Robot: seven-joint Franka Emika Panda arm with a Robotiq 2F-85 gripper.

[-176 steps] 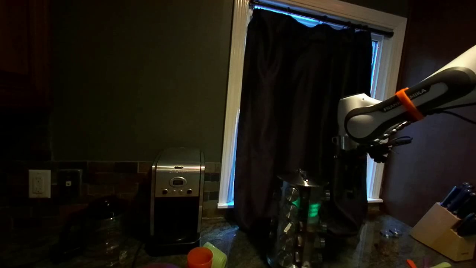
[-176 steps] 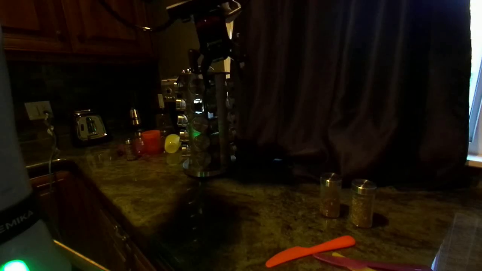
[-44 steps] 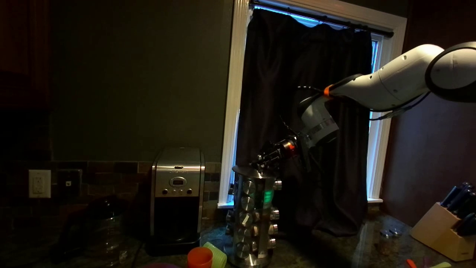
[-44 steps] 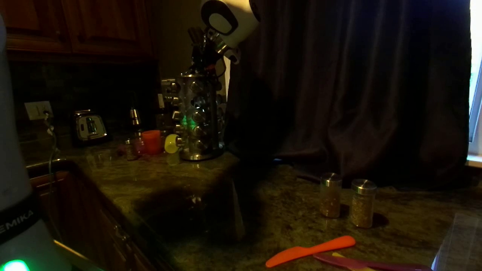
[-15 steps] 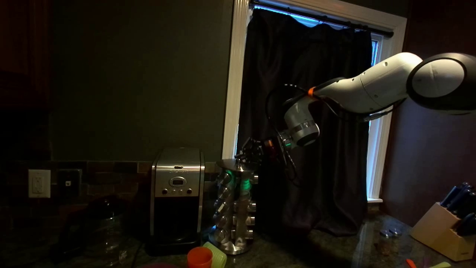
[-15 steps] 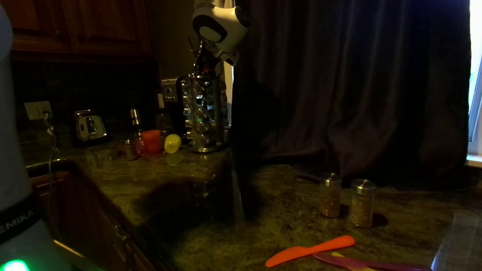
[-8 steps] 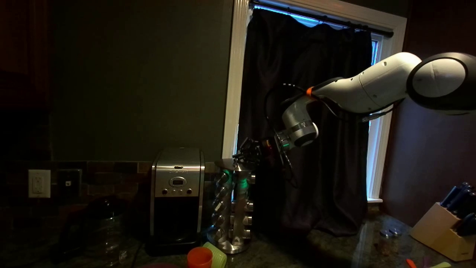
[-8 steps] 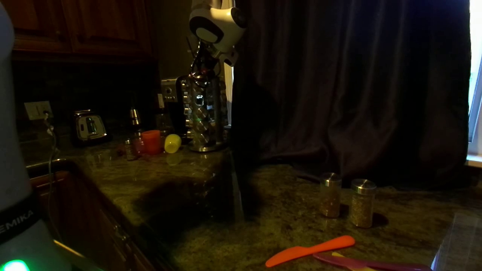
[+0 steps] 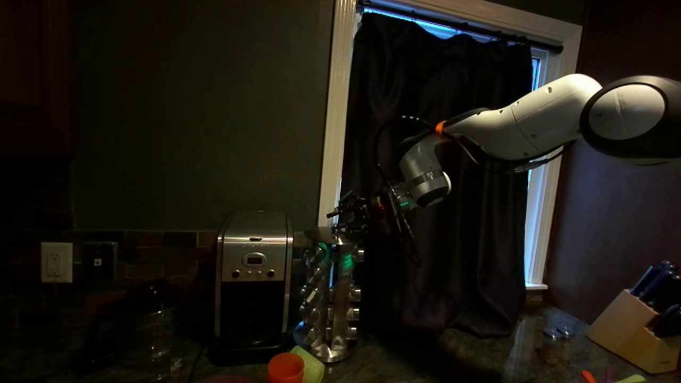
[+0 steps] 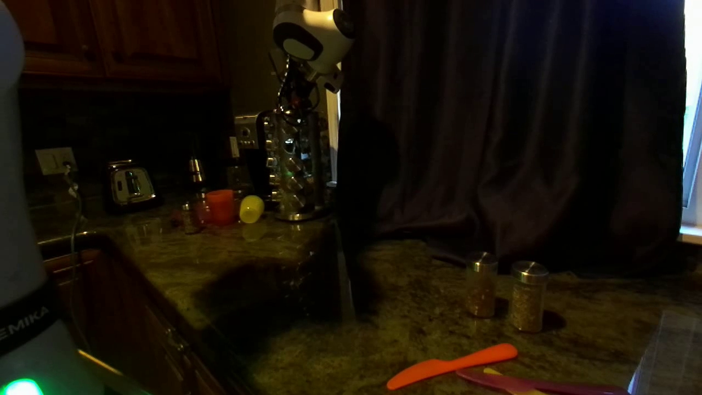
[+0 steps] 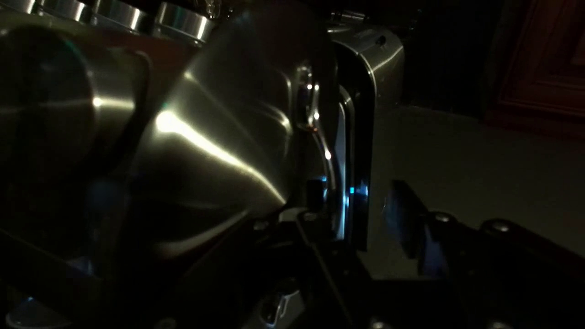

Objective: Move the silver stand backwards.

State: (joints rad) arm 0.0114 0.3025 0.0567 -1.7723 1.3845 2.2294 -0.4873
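One silver stand (image 9: 345, 302), one knife block (image 9: 632, 335) — three bright utensils (image 10: 452, 365)

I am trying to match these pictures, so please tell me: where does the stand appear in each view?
In an exterior view: stand at lower middle, right of the coffee maker.
In an exterior view: stand left of centre, just right of the coffee maker.
Wrist view: stand large, at left and centre.
Shared landmark: the coffee maker.

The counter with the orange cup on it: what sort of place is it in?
Most likely a kitchen, perhaps in a home: a knife block and a toaster-like appliance stand on the counter, and wooden cabinets hang above.
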